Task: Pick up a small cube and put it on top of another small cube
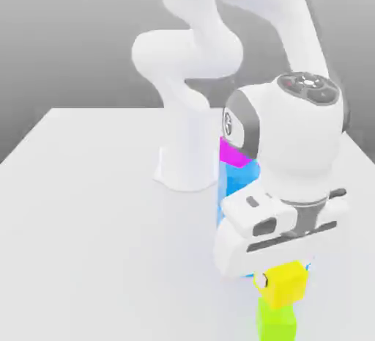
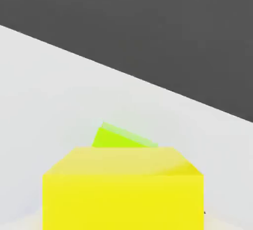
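Two small cubes matter here. The yellow cube point(image 1: 283, 285) is clamped in the gripper point(image 1: 282, 282), whose fingers are pressed together on its sides, so it hangs in the air under the hand. The lime-green cube point(image 1: 277, 323) rests on the white table point(image 1: 88, 215) directly below it, near the exterior view's lower edge. In the hand view the yellow cube point(image 2: 123, 187) covers most of the green one point(image 2: 121, 138), which suggests the alignment is nearly good. Whether the two cubes touch I cannot tell. Behind the hand stands a blue block point(image 1: 236, 178) with a magenta top point(image 1: 233, 153), not needed for this task.
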You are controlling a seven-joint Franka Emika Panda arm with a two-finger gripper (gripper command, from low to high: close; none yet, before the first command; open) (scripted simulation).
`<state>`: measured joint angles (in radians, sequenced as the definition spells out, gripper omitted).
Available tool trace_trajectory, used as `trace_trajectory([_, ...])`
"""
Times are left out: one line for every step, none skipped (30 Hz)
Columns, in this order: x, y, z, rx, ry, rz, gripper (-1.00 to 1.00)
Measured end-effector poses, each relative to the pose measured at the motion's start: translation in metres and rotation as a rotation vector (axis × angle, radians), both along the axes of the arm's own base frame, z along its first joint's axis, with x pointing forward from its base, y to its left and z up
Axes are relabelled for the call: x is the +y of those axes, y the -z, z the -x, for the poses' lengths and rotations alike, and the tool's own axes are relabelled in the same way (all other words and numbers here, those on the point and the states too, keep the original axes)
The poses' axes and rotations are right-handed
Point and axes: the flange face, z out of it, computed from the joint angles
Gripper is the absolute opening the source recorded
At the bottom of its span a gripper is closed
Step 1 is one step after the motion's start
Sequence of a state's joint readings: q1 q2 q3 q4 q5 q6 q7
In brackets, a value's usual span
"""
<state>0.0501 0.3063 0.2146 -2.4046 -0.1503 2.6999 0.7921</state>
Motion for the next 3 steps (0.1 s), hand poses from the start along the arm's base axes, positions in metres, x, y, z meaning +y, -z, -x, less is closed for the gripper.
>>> trace_trajectory([0.0,0.0,0.0,0.0,0.0,0.0,1.0])
trace_trajectory([0.0,0.0,0.0,0.0,0.0,0.0,1.0])
trace_trajectory([0.0,0.0,0.0,0.0,0.0,0.0,1.0])
